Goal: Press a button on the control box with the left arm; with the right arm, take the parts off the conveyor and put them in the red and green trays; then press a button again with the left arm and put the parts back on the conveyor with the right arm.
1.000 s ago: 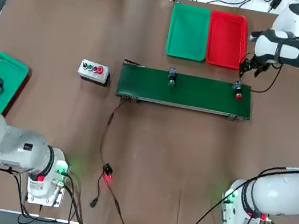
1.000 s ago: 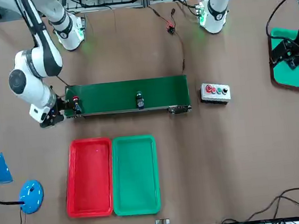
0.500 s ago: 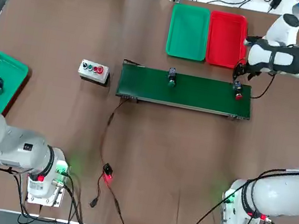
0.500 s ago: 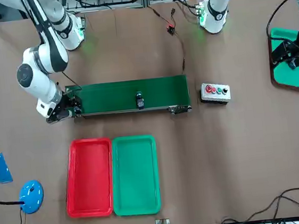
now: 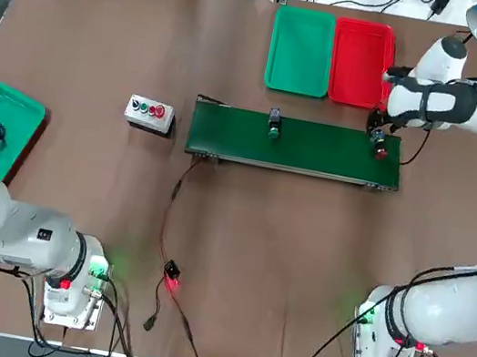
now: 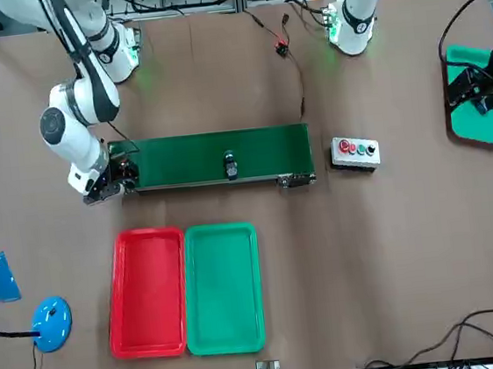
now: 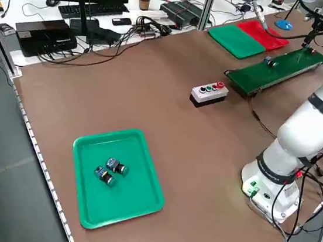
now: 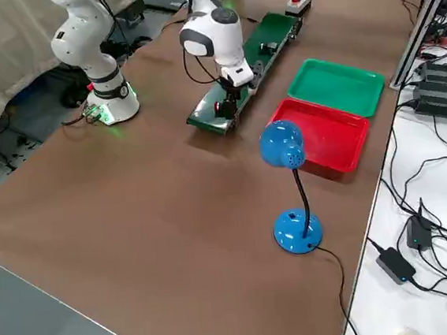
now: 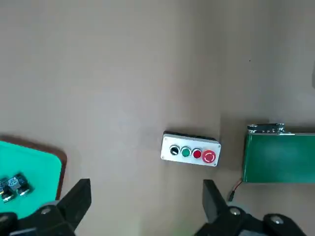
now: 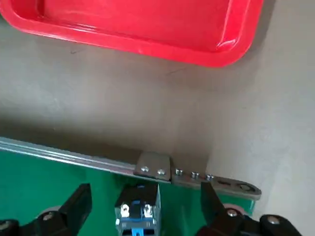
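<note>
Hovering over the conveyor's [image 5: 295,144] right-hand end, the right gripper [image 10: 140,216] stands with fingers spread wide around a red-capped part [image 5: 380,151], not clamped. A second part [image 5: 274,123] sits mid-belt. The left gripper [image 9: 142,206] hangs open, well apart from the control box [image 9: 191,149]; red tray [image 5: 362,62] and green tray [image 5: 301,49] lie beyond the belt.

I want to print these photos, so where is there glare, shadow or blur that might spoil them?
Right wrist view: the red tray shows a white glare streak along its rim, and a soft shadow darkens the table by the conveyor. Right side view: the blue lamp hides part of that tray. Top view: table evenly lit, with the right gripper casting hardly any shadow.
</note>
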Action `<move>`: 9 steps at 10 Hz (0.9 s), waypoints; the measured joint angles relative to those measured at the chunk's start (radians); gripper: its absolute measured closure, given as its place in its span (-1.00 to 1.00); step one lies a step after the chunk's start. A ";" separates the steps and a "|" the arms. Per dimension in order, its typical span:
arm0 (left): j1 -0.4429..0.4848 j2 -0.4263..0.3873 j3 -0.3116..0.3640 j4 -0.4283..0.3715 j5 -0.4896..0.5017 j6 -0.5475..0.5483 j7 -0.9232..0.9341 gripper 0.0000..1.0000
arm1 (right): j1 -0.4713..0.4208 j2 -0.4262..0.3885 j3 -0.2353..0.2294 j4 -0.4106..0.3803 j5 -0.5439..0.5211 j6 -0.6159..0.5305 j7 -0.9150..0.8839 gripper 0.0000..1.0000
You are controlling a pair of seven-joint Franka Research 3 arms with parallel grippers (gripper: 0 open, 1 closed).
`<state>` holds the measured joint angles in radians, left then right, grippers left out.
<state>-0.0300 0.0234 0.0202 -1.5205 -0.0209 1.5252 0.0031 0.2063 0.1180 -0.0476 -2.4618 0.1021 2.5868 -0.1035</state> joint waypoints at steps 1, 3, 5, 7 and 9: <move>0.000 0.000 0.000 0.000 0.000 0.000 0.000 -1.00 | 0.002 0.004 0.000 -0.011 0.000 0.013 0.000 -0.90; 0.000 0.000 0.000 0.000 0.000 0.000 0.000 -1.00 | 0.001 0.003 0.000 -0.016 0.000 0.015 0.000 -0.35; 0.002 0.000 0.002 0.000 0.000 0.000 0.000 -1.00 | 0.003 -0.003 -0.002 -0.016 0.000 0.014 0.000 0.00; 0.001 0.000 0.002 0.000 0.000 0.000 0.000 -1.00 | 0.006 -0.007 0.000 -0.016 0.000 -0.001 0.000 0.32; -0.003 0.000 0.001 0.001 0.000 0.000 0.000 -1.00 | 0.009 -0.008 0.001 -0.016 0.000 -0.014 0.000 0.33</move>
<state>-0.0328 0.0234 0.0211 -1.5200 -0.0209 1.5252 0.0030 0.2153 0.1102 -0.0465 -2.4778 0.1022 2.5730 -0.1034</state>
